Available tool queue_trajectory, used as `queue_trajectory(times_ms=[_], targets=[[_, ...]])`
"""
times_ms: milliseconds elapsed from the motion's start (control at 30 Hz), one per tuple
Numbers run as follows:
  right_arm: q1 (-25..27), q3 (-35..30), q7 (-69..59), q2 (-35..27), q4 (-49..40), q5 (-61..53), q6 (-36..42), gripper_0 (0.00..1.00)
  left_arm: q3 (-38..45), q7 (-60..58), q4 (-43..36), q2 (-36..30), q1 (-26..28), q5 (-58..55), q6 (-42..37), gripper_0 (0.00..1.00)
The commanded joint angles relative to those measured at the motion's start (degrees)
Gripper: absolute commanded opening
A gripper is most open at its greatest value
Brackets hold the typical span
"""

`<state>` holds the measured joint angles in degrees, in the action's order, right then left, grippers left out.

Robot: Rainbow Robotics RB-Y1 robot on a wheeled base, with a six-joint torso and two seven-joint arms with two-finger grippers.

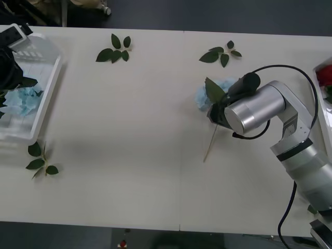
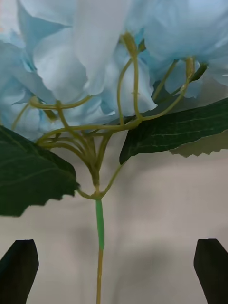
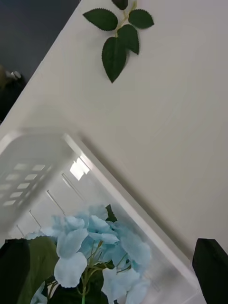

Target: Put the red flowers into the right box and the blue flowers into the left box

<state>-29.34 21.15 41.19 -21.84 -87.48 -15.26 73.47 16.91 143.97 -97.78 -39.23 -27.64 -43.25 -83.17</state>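
**Two grippers, both spread, each over a blue bloom**

Front view: the right gripper (image 1: pixel 218 111) is hidden under its own wrist housing. Only part of the blue flower (image 1: pixel 203 96) on the table (image 1: pixel 129 129) shows past it, with the stem trailing out below. The left box (image 1: pixel 44 78) is cut by the picture edge; the blue flowers (image 1: pixel 21 99) lie inside it, partly covered by the left arm. The right box (image 1: pixel 324 106) shows only a rim, with the red flowers (image 1: pixel 325 75) inside.

Right wrist view: both fingers (image 2: pixel 19 268) stand wide apart, gripping nothing. The stem runs midway between them, touching neither.

Left wrist view: the left gripper (image 3: pixel 114 273) is spread, its fingers (image 3: pixel 211 270) empty; the boxed cluster lies between them. Contact cannot be judged.
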Motion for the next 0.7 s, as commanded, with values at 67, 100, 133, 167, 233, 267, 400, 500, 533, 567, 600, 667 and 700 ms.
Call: queue_trajectory(times_ms=[67,100,133,167,233,267,400,500,533,567,600,667,700], targets=[[-2.2,-0.7,0.4,2.0,2.0,0.8,-1.8,0.96,0.1,0.3,0.7,4.4,-0.8,-4.9,1.8,1.0],[-2.5,-0.8,0.6,2.1,2.8,0.8,-2.2,0.96,0.2,0.4,1.6,5.4,-0.9,-6.4,2.4,1.0],[-2.7,-0.7,0.7,2.1,3.3,0.7,-2.5,0.96,0.1,0.7,2.5,6.2,-0.8,-7.4,3.1,1.0],[-2.8,-0.8,0.8,2.2,3.7,0.5,-2.8,0.96,0.1,1.2,3.6,7.0,-0.8,-8.5,3.7,1.0],[-3.2,-0.7,1.1,2.2,4.9,0.3,-3.5,0.96,0.2,3.8,5.8,8.6,-0.2,-11.3,5.6,1.0],[-3.4,-0.7,1.2,2.3,5.4,0.2,-3.7,0.96,0.1,5.8,7.3,9.4,0.5,-13.2,7.3,1.0],[-3.9,-0.7,1.8,2.4,6.7,-0.1,-4.4,0.96,-0.7,11.0,10.8,12.3,3.6,-20.4,13.2,1.0],[-3.9,-0.7,2.1,2.5,6.8,-0.3,-4.4,0.84,-2.1,11.0,11.4,13.3,5.7,-25.7,15.2,1.0],[-4.0,-0.7,2.3,2.5,6.8,-0.3,-4.5,0.78,-2.8,11.0,11.4,13.4,6.1,-27.5,15.2,1.0],[-3.9,-0.7,2.3,2.4,6.8,-0.3,-4.4,0.72,-3.1,11.0,11.5,13.4,6.3,-28.6,15.2,1.0],[-3.9,-0.7,2.4,2.5,6.8,-0.4,-4.4,0.64,-3.7,11.0,11.4,13.4,6.6,-31.1,15.1,1.0],[-3.9,-0.7,2.5,2.5,7.1,-0.6,-4.4,0.51,-4.6,11.0,11.5,13.4,6.9,-35.6,13.6,1.0],[-3.9,-0.7,2.6,2.5,7.1,-0.6,-4.4,0.44,-5.0,11.0,11.5,13.4,6.9,-37.5,12.0,1.0]])
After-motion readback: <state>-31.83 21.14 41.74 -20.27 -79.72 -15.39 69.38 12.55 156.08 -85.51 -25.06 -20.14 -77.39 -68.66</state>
